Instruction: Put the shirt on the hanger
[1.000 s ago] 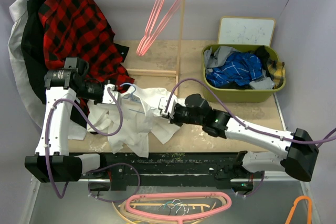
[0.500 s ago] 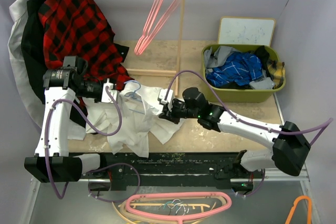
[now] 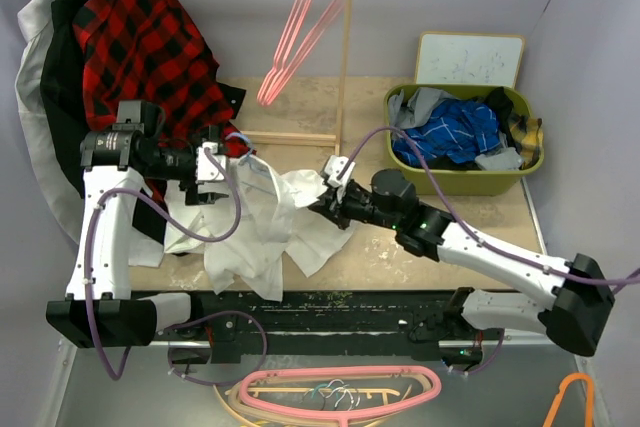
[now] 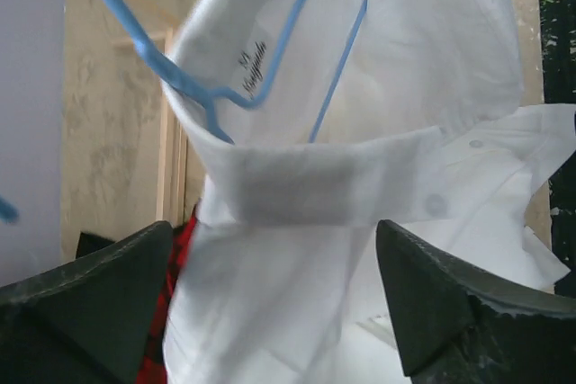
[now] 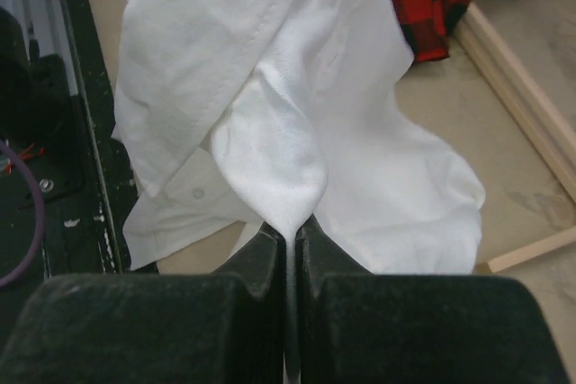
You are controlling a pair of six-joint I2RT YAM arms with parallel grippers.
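1. While the right gripper (image 5: 290, 233) pinches a soft fold of the shirt (image 3: 262, 232) between its closed black fingers, the white cloth hangs from it in smooth, rounded drapes.
2. The left gripper (image 4: 274, 231) is spread wide and holds nothing, with its dark wedge-shaped fingers on either side of the stiff collar band.
3. The hanger (image 4: 164, 67), made of thin light-blue wire, sits inside the collar opening, with two sloping arms lying against the cloth.
4. The shirt lies crumpled on the speckled tan table (image 3: 400, 247), between the two arms.
5. A red-and-black plaid shirt (image 3: 150, 47) hangs behind the left arm.
6. Thin pink hangers (image 3: 270, 92) dangle from the rail.
7. At the right, an olive-green tub (image 3: 465, 187) holds bunched clothes.
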